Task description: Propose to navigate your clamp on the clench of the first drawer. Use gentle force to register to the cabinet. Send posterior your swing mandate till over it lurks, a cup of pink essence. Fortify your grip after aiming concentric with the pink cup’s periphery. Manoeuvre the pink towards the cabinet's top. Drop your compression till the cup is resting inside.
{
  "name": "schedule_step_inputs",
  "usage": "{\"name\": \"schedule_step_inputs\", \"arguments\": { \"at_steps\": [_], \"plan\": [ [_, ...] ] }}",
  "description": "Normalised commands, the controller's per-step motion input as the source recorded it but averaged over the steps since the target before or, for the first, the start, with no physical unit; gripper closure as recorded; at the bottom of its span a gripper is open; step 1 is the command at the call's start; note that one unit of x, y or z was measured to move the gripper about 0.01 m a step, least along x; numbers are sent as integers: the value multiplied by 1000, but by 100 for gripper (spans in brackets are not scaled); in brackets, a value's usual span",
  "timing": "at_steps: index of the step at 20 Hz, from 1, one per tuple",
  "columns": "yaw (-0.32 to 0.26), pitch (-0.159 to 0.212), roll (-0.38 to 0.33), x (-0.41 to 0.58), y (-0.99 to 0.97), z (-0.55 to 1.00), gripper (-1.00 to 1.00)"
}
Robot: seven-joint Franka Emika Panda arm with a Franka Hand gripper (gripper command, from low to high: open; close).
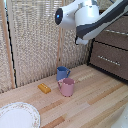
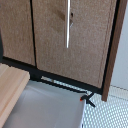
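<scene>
The pink cup (image 1: 66,86) stands upright on the wooden table, just in front of a blue mug (image 1: 62,73). At the exterior view's right is the dark brown cabinet (image 1: 111,52). Its first drawer (image 1: 120,36) carries a silvery clench (image 1: 118,32). The bulky white arm (image 1: 85,17) hangs high between the cups and the cabinet, and the clamp's fingers are hidden in both views. The wrist view faces the cabinet front from some distance, showing a wide drawer front (image 2: 70,50) with its bar handle (image 2: 68,25). The cabinet's top cannot be made out.
A yellow block (image 1: 44,88) lies beside the pink cup on the exterior view's left. A patterned plate (image 1: 17,115) sits at the table's near corner. A lower drawer (image 1: 107,59) has a like handle. A woven screen (image 1: 35,40) backs the table (image 1: 95,100).
</scene>
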Motion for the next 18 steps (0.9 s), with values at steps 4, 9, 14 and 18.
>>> {"name": "schedule_step_inputs", "arguments": {
  "at_steps": [4, 9, 14, 18],
  "plan": [
    [212, -1, -5, -18, -616, -136, -100],
    [190, 0, -84, -65, -553, -37, -100],
    [156, 0, -188, -162, -454, 53, -100],
    [152, 0, -202, -129, -467, 4, -100]
  ]
}}
